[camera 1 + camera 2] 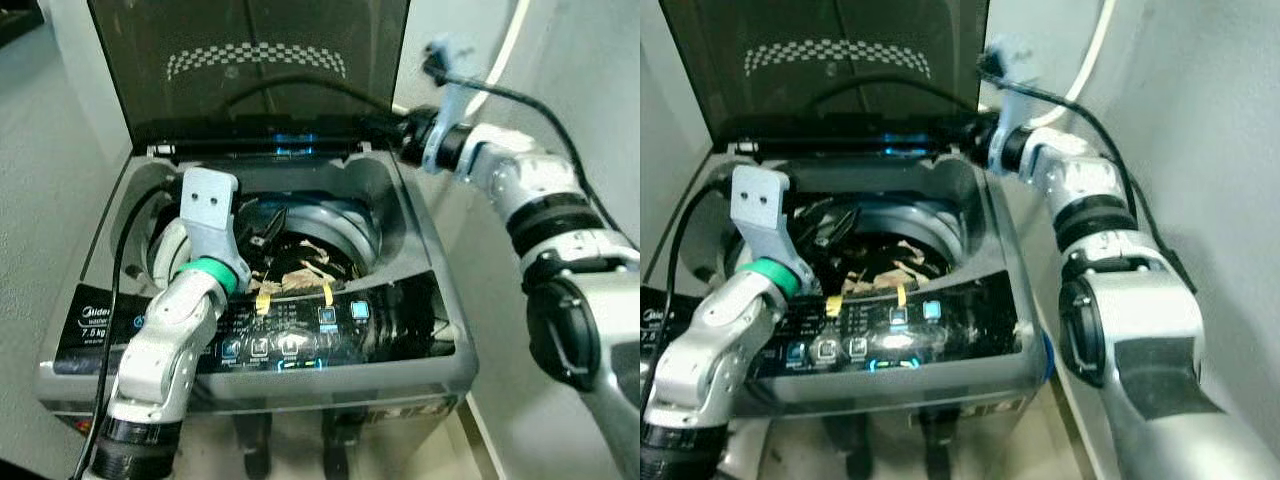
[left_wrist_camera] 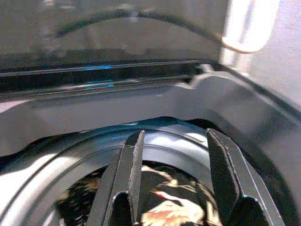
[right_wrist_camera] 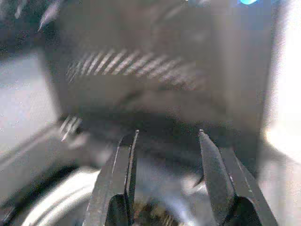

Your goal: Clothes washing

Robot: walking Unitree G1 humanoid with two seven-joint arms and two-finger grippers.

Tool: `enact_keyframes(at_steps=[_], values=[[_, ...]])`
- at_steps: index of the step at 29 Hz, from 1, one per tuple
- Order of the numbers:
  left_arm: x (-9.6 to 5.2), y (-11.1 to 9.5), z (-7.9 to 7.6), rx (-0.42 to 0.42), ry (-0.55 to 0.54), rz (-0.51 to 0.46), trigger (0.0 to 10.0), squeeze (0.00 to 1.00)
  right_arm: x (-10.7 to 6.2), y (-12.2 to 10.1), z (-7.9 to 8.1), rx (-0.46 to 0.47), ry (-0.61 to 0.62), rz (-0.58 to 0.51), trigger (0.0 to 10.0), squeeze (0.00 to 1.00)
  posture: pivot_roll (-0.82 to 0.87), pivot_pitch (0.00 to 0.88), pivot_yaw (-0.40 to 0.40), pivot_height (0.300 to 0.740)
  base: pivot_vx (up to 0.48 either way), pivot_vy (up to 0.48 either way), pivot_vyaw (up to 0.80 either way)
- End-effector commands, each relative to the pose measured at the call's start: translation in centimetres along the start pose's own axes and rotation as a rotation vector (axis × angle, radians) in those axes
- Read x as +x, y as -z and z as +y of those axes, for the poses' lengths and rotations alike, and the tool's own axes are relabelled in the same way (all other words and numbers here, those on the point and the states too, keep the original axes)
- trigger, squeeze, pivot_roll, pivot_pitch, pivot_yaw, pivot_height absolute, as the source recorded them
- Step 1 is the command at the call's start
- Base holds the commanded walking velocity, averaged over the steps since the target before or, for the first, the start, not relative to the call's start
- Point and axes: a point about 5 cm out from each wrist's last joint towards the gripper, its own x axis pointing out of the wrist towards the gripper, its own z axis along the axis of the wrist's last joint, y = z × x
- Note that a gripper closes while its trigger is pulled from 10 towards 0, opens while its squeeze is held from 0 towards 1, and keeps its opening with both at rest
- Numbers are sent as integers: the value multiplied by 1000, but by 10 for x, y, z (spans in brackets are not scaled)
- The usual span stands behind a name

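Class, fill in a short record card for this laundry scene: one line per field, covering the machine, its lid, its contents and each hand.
Machine: top-loading washing machine, control panel lit
Lid: lid raised upright at the back
Drum contents: dark patterned clothes
Left hand: left hand open, over the drum opening, holding nothing
Right hand: right hand open, at the lid's right rear corner

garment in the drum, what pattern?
Dark garment with a pale cream and reddish bird-like print; clearest in the left wrist view.
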Motion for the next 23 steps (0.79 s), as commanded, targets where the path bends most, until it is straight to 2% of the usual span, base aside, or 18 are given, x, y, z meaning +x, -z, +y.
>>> enact_keyframes(at_steps=[1, 2, 4, 5, 6, 7, 11, 12, 13, 15, 16, 17, 19, 20, 21, 23], values=[[1, 4, 9, -16, -67, 23, 10000, 0, -8, 0, -17, 71, 194, -88, 10000, 0, 112, 13, 99, 740, 0, 0, 0], [1, 4, 9, -16, -67, 23, 10000, 0, -8, 0, -17, 71, 194, -88, 10000, 0, 112, 13, 99, 740, 0, 0, 0], [3, 9, 13, -12, -87, 54, 10000, 0, -20, 28, -26, 52, 298, -29, 10000, 0, 105, 8, 101, 740, 0, 0, 0], [5, 11, 14, 16, -92, 64, 10000, 0, -27, 47, -24, 5, 317, 8, 10000, 0, 98, 6, 102, 740, 0, 0, 0], [5, 11, 14, 16, -92, 64, 10000, 0, -27, 47, -24, 5, 317, 8, 10000, 0, 98, 6, 102, 740, 0, 0, 0], [7, 11, 13, 47, -91, 59, 10000, 0, -37, 67, -16, -107, 308, 15, 10000, 0, 96, 5, 100, 740, 0, 0, 0], [11, 5, 7, 45, -67, 18, 10000, 0, -43, 72, -5, -163, 313, -38, 10000, 0, 90, 0, 105, 740, 0, 0, 0], [14, 2, 4, 41, -63, -4, 10000, 0, -45, 71, 2, -223, 326, -83, 10000, 0, 90, 0, 105, 740, 0, 0, 0], [14, 2, 4, 41, -63, -4, 10000, 0, -45, 71, 2, -223, 326, -83, 10000, 0, 90, 0, 105, 740, 0, 0, 0], [17, -2, 0, 48, -61, -30, 10000, 0, -48, 72, 14, -187, 332, -154, 10000, 0, 84, 2, 96, 740, 0, 0, 0], [18, -2, -2, 54, -61, -34, 10000, 0, -51, 78, 18, -135, 344, -178, 10000, 0, 88, 0, 86, 740, 0, 0, 0], [18, -2, -2, 54, -61, -34, 10000, 0, -51, 78, 18, -135, 344, -178, 10000, 0, 88, 0, 86, 740, 0, 0, 0], [18, -2, -3, 58, -57, -40, 10000, 0, -53, 94, 29, -51, 324, -177, 10000, 0, 90, 0, 79, 740, 0, 0, 0], [18, -2, -3, 58, -57, -40, 10000, 0, -53, 94, 29, -51, 324, -177, 10000, 0, 90, 0, 79, 740, 0, 0, 0], [17, -2, -4, 52, -58, -47, 10000, 0, -55, 101, 40, -28, 290, -162, 10000, 0, 94, 0, 74, 740, 0, 0, 0], [17, -2, -3, 52, -61, -49, 10000, 0, -56, 102, 45, -29, 285, -159, 10000, 0, 94, 0, 74, 740, 0, 0, 0]])
